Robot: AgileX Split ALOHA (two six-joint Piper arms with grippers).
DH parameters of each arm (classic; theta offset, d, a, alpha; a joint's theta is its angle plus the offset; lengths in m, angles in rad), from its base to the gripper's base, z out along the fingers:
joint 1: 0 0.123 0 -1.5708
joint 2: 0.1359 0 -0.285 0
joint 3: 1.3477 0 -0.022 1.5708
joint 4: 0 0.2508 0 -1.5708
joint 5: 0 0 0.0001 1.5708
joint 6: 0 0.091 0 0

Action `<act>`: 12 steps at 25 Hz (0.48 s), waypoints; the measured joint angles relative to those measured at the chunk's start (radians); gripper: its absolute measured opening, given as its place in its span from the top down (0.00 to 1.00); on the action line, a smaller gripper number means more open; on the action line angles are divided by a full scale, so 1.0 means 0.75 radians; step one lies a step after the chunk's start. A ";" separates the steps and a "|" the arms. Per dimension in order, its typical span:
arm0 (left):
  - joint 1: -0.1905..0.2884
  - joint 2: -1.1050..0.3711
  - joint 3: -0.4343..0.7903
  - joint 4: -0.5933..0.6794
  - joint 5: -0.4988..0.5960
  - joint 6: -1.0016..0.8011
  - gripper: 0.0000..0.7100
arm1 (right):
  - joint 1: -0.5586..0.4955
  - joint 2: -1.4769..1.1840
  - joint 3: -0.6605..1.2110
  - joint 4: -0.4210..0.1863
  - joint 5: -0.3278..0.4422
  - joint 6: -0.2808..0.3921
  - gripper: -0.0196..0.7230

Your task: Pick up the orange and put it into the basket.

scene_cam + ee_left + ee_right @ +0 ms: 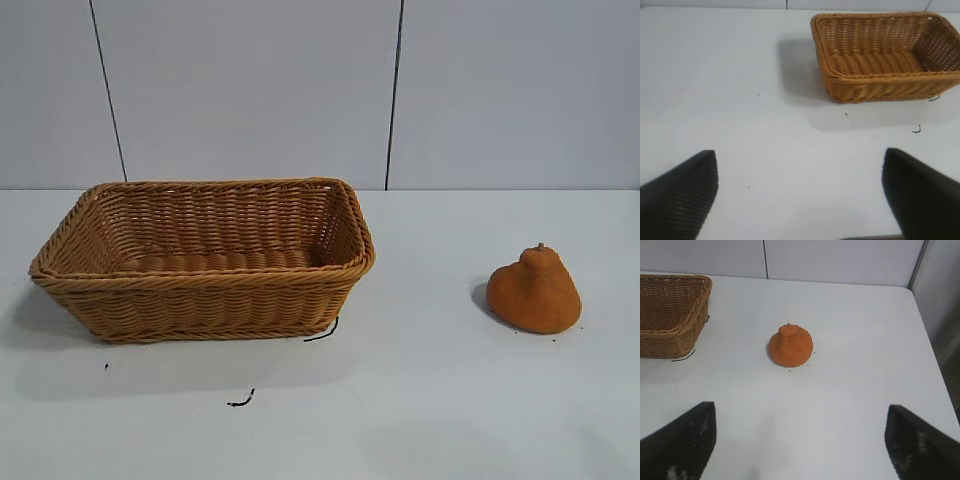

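Observation:
The orange [535, 291], a dull-orange pear-like lump with a stem nub, sits on the white table at the right. It also shows in the right wrist view [791, 345], well ahead of my right gripper [800, 415], which is open and empty. The tan woven basket [200, 295] stands at the left, empty inside. It also shows in the left wrist view [880, 82], far ahead of my left gripper [800, 165], which is open and empty. Neither arm shows in the exterior view.
Small black thread scraps lie on the table by the basket's near right corner [322, 333] and in front of it [241, 400]. The table's right edge [935, 360] runs past the orange. A grey panelled wall stands behind the table.

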 joint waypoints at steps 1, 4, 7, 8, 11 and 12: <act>0.000 0.000 0.000 0.000 0.000 0.000 0.10 | 0.000 0.000 0.000 0.000 0.000 0.000 0.09; 0.000 0.000 0.000 0.000 0.000 0.000 0.10 | 0.000 0.000 0.000 0.000 0.001 0.000 0.09; 0.000 0.000 0.000 0.000 0.000 0.000 0.10 | 0.000 0.000 0.000 -0.007 0.000 0.000 0.09; 0.000 0.000 0.000 0.000 0.000 0.000 0.10 | 0.000 0.000 0.000 -0.019 -0.002 0.000 0.09; 0.000 0.000 0.000 0.000 0.000 0.000 0.10 | 0.000 0.046 -0.037 -0.043 0.001 0.000 0.09; 0.000 0.000 0.000 0.000 0.000 0.000 0.10 | 0.000 0.089 -0.061 -0.049 0.002 0.000 0.09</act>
